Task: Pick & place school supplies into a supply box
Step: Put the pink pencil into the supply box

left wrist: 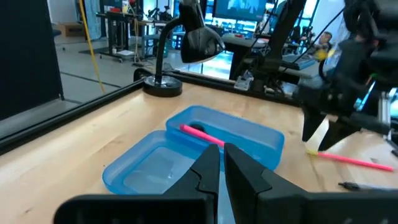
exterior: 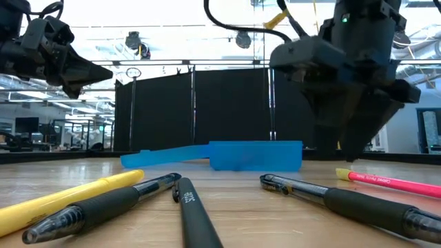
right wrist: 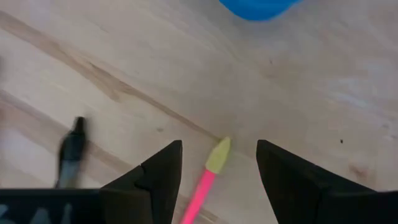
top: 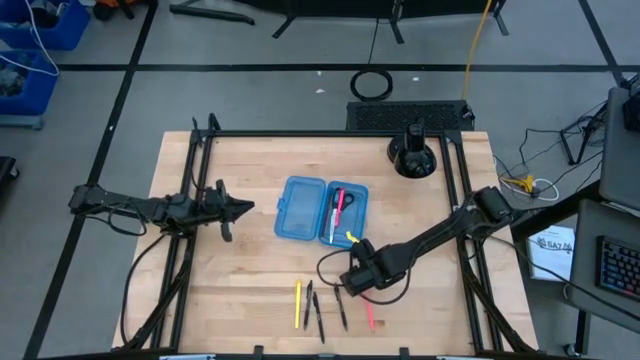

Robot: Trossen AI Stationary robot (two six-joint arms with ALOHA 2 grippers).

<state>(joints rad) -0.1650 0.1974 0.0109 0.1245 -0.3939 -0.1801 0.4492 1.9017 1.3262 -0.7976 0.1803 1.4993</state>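
Wooden tabletop [top: 250, 280] filled the high view, with the open blue supply box [top: 321, 209] near its middle holding a pink pen [top: 339, 205] and black-handled scissors side by side. Toward the near edge lay a row of loose supplies: a yellow pencil [top: 297, 303], three black pens [top: 319, 318], and a pink pen with a yellow cap [top: 369, 316], all roughly parallel, long axes running near-to-far. The right gripper [top: 356, 281] sat over the far end of that capped pen, partly covering it. The left gripper [top: 240, 208] hung well apart, left of the box.

From table height, the right gripper [exterior: 355, 134] hung just above the wood, its fingertips hard to separate against the dark backdrop; the pen's yellow cap [exterior: 344, 173] lay just below and beside it.

Through the left wrist camera, the left gripper's fingers [left wrist: 205, 171] stood nearly closed, holding nothing, aimed at the box [left wrist: 186, 152].

Through the right wrist camera, the fingers [right wrist: 163, 169] were spread wide, and the yellow cap [right wrist: 218, 154] lay between them, touching neither; the pen's body ran out of frame.
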